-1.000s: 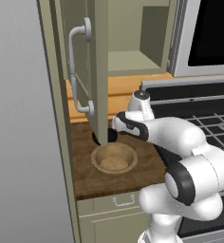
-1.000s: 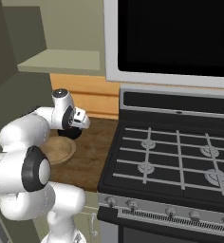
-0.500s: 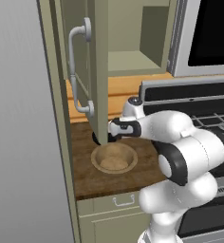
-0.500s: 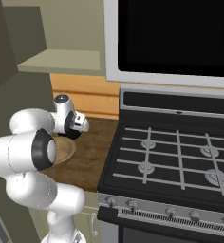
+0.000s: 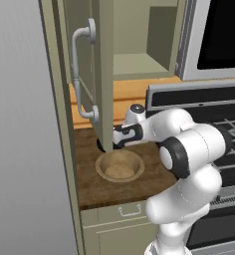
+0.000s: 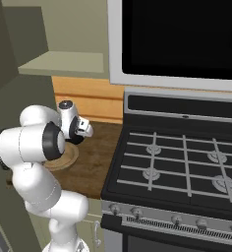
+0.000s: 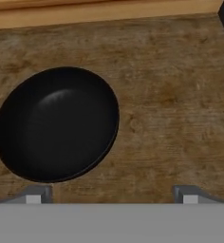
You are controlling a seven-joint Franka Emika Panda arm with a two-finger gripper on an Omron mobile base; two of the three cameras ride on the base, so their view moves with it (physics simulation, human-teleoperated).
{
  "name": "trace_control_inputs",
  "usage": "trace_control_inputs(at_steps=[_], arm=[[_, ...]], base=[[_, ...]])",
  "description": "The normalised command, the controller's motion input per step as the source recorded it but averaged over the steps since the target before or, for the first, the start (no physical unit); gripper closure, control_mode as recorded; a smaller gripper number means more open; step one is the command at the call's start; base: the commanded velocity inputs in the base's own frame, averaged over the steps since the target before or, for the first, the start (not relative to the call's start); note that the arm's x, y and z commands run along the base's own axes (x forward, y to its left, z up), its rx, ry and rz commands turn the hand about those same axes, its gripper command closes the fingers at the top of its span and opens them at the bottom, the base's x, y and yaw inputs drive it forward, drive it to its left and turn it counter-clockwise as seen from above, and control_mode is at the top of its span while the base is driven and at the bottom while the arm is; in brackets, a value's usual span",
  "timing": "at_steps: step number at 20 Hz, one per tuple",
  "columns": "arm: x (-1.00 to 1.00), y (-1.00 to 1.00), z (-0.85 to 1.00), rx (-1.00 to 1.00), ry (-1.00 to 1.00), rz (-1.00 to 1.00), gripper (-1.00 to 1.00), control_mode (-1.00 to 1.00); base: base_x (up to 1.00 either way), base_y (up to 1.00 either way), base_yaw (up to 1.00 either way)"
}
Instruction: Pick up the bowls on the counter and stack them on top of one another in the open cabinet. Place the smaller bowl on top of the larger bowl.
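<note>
the pincer (image 7: 109, 193) hangs with jaws spread wide, holding nothing, above the small shallow black bowl (image 7: 57, 123), which sits on the dark brown wood-grain desk (image 7: 171, 104). the wide tan wooden bowl (image 5: 120, 166) rests just beside it.

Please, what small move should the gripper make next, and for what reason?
Probably shift sideways toward the black bowl, then lower. In the hand view the gripper is open above the counter, and the bowl lies off to one side, with only one fingertip near its rim.
</note>
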Motion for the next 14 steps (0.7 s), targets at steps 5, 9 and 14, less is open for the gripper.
trace_control_inputs(at_steps=[5,9,14], arm=[[0.15,0.00,-0.22,0.06,0.00,0.00,-1.00,-1.00],[0.28,0.00,-0.19,0.05,0.00,0.00,-1.00,-1.00],[0.25,0.00,-0.09,0.00,0.00,0.00,-1.00,-1.00]], base=[[0.00,0.00,0.00],[0.00,0.00,0.00],[0.00,0.00,0.00]])
